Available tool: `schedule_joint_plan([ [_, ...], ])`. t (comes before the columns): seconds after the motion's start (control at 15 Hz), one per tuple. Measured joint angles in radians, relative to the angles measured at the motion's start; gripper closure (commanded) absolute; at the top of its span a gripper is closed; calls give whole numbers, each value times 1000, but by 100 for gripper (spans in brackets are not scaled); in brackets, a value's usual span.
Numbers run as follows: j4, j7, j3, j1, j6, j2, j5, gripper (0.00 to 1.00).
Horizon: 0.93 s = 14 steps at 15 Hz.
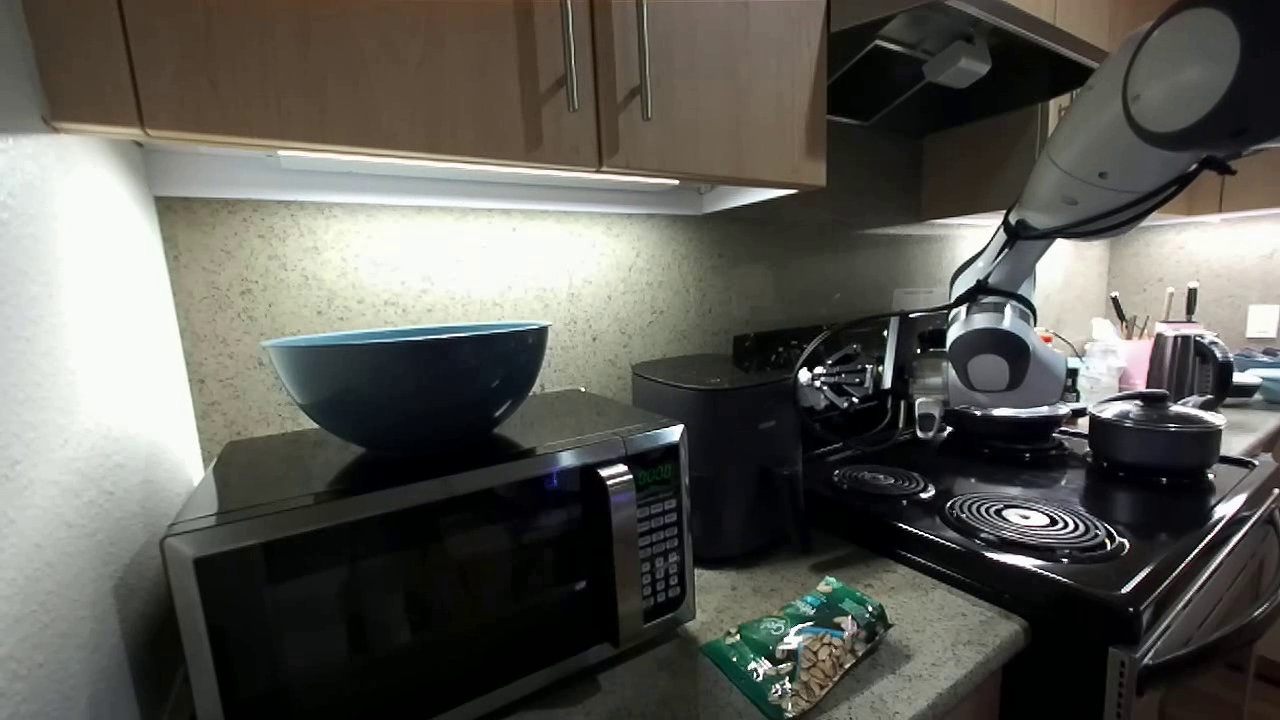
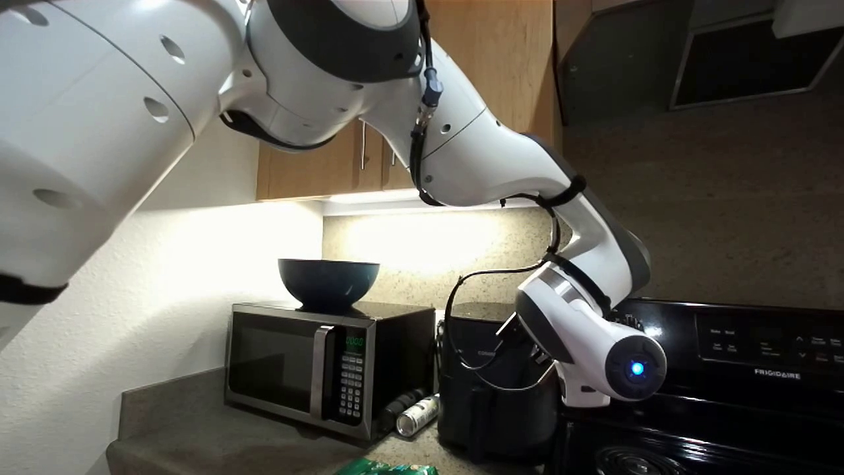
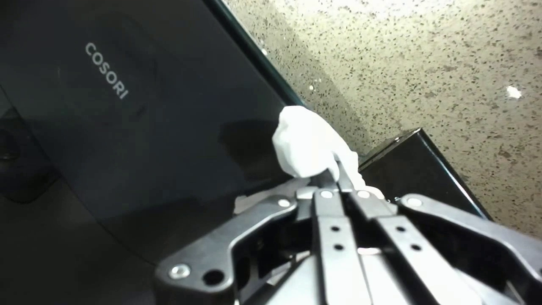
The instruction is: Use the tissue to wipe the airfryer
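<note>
The airfryer [image 1: 715, 460] is black and upright between the microwave and the stove. It also shows in an exterior view [image 2: 491, 402] and fills the left of the wrist view [image 3: 127, 127], with COSORI on its face. My gripper [image 3: 332, 184] is shut on the tissue [image 3: 302, 144], a crumpled white wad sticking out past the fingertips. The tissue overlaps the airfryer's edge in the wrist view; I cannot tell if it touches. In an exterior view my gripper [image 1: 815, 385] is beside the airfryer on the stove side. The arm mostly hides the fingers in an exterior view [image 2: 537, 353].
The microwave [image 1: 420, 580] with a blue bowl [image 1: 410, 390] on top stands beside the airfryer. A green packet [image 1: 800, 645] lies on the counter in front. A can [image 2: 417, 415] lies between microwave and airfryer. The stove [image 1: 1080, 570] bears a lidded pot [image 1: 1155, 440]. A cable loops near the gripper.
</note>
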Motion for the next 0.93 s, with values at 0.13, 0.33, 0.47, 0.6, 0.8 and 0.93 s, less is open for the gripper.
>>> schedule_joint_plan([
  [0.13,-10,12,-5,5,13,10,-79,98],
  [0.33,-41,22,-7,36,83,48,-191,98],
  [0.47,-46,44,-6,66,136,78,-254,98],
  [0.6,-46,65,-5,87,167,99,-292,98],
  [0.8,-46,64,3,89,157,112,-283,98],
  [0.93,-27,61,3,68,105,118,-259,98],
])
